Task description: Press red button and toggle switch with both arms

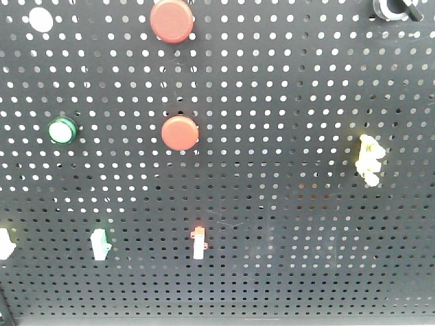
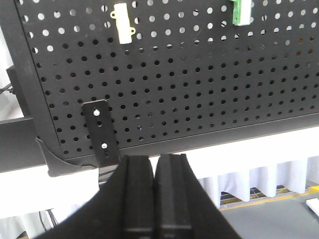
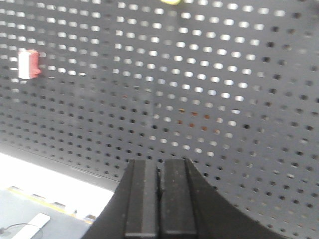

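Front cam gives us the targets: two red buttons on the black pegboard (image 1: 285,272), the upper red button (image 1: 171,20) cut by the top edge and the lower red button (image 1: 179,133) near board centre. Below the lower one sits a small toggle switch w/ red tip (image 1: 198,242); a green-tipped switch (image 1: 100,244) is off to its left, a whitish one (image 1: 5,243) is clipped at the frame edge, and a yellow switch (image 1: 369,159) sits far right. A green pushbutton (image 1: 62,130) is left of the lower red button.

Progress, as we judge it: nothing pressed yet. No arm shows in the front cam, and neither wrist cam has a finger touching any control. Both presses are left to do.

Left gripper (image 2: 154,164) has its jaws closed together, holding nothing, low by the board's bottom edge, w/ a cream switch (image 2: 122,22) and green switch (image 2: 241,11) well above it. Right gripper (image 3: 159,167) is likewise pinched closed and empty, w/ the red-tipped switch (image 3: 27,63) up-left and well apart.

Hard to tell: which red button is meant, and each switch's on/off state. Right wrist cam is blurred. The black fitting (image 1: 394,9) top right is too cropped to ID.
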Available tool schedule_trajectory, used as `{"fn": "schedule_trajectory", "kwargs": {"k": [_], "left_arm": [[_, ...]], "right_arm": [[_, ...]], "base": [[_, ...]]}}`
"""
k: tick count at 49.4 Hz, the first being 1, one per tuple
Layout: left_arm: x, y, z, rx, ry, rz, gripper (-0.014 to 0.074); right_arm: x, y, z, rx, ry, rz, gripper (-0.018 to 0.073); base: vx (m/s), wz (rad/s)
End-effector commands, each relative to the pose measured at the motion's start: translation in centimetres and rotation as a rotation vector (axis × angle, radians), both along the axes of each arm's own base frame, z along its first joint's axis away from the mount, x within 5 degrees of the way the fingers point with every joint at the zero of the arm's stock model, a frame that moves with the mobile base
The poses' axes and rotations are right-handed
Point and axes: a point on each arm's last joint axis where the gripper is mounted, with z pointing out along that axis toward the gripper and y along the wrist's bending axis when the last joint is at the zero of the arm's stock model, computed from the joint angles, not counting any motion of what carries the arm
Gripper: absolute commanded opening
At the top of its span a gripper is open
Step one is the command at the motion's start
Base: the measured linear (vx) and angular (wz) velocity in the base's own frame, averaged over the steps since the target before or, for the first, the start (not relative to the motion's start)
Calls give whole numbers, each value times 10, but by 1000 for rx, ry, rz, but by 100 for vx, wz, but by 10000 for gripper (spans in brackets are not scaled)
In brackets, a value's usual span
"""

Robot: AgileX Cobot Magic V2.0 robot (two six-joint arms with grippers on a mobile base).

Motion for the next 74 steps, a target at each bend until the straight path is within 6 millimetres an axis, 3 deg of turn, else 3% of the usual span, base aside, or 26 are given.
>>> {"fn": "schedule_trajectory", "kwargs": {"k": [1, 12, 18, 29, 39, 51, 74], "left_arm": [[0, 1, -4, -20, -50, 13, 2], [0, 1, -4, -20, -50, 13, 2], [0, 1, -4, -20, -50, 13, 2], [0, 1, -4, -20, -50, 13, 2], [0, 1, -4, -20, -50, 13, 2], [1, 1, -4, -19, -49, 13, 2], [1, 1, -4, -18, -49, 13, 2]], "right_arm": [[0, -3, 13, 27, -59, -36, -3], [0, -3, 13, 25, -60, -37, -3], [2, -7, 7, -58, -25, -79, -3], [12, -26, -26, 93, 22, -289, -3], [13, -24, -66, 185, -96, -255, -3], [10, -25, -67, 274, -74, -262, -3], [10, -25, -67, 272, -74, -262, -3]], "base": [[0, 0], [0, 0], [0, 0], [0, 0], [0, 0], [0, 0], [0, 0]]}}
